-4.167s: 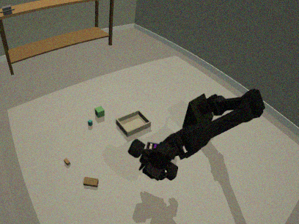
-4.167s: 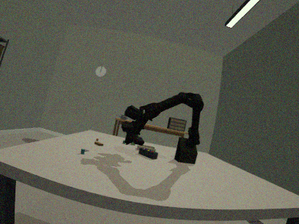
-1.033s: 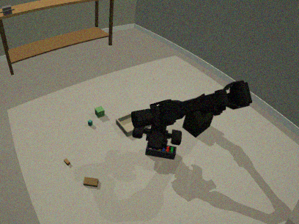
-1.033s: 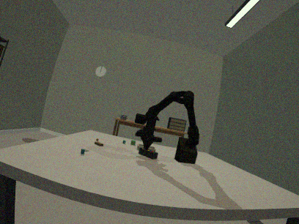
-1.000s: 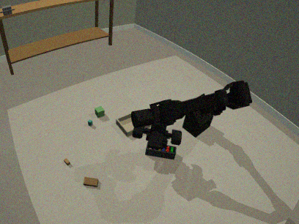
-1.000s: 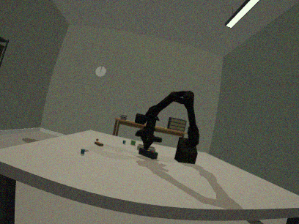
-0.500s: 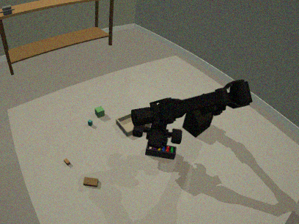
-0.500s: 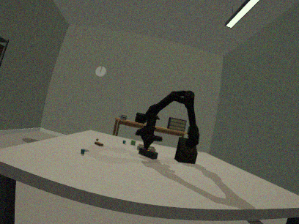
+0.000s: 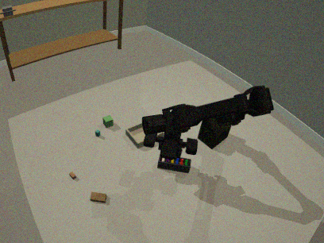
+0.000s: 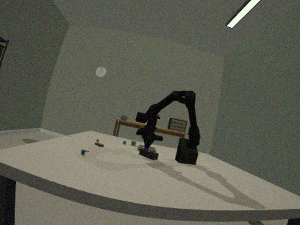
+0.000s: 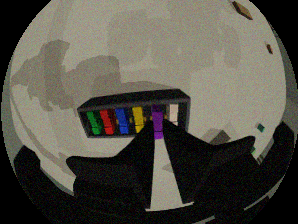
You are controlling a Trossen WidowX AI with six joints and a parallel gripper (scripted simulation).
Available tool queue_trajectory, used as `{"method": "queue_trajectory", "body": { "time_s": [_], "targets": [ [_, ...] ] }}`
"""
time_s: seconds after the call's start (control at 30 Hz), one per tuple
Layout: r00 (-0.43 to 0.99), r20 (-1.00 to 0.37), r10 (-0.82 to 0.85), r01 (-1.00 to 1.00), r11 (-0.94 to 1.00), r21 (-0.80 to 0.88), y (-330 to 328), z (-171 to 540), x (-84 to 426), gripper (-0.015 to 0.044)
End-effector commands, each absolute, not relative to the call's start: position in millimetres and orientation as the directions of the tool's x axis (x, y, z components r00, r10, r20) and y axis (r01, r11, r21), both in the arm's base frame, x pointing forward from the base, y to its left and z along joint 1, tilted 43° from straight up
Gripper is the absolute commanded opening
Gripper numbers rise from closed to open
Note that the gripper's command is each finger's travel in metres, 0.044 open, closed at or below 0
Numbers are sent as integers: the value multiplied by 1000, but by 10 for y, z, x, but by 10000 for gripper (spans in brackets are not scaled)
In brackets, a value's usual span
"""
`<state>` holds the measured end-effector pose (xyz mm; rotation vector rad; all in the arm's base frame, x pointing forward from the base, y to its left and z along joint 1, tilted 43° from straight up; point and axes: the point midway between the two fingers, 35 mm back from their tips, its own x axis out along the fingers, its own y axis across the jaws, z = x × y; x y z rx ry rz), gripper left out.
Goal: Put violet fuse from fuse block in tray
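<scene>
The black fuse block [image 9: 174, 168] [image 10: 148, 155] [image 11: 135, 97] stands on the table with a row of coloured fuses. The violet fuse [image 11: 158, 131] is second from the right in the wrist view, between yellow and white ones. My gripper [image 10: 147, 148] [image 11: 157, 124] points down over the block and is shut on the violet fuse, fingertips at its sides. The violet fuse looks longer than its neighbours in the wrist view; how far it is out of its slot cannot be told. The beige tray [image 9: 143, 143] lies just behind the block in the top view, partly hidden by the arm.
The yellow fuse [image 11: 138, 119] and white fuse [image 11: 173, 113] sit close on either side of the fingertips. The blue, red and green fuses are farther along. A green cube [image 9: 108, 121], a small teal object [image 9: 98, 133] and two brown blocks [image 9: 98, 197] [image 9: 72, 175] lie farther off.
</scene>
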<state>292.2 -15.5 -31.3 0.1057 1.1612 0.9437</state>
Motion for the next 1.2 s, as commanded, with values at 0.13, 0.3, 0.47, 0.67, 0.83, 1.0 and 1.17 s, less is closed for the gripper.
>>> {"method": "queue_trajectory", "body": {
  "time_s": [0.13, 0.3, 0.47, 0.67, 0.83, 1.0, 1.17],
  "targets": [
    [77, -734, 675, -582, 628, 516, -190, -276, 2928, 0],
    [77, -733, 675, -582, 628, 517, -207, -258, 2926, 0],
    [77, -733, 676, -582, 628, 517, -224, -240, 2924, 0],
    [77, -733, 676, -581, 628, 517, -244, -218, 2921, 0],
    [77, -733, 676, -581, 628, 518, -261, -200, 2918, 0],
    [77, -733, 676, -581, 628, 518, -277, -183, 2916, 0],
    [77, -733, 676, -580, 628, 519, -293, -165, 2913, 0]
  ]
}}
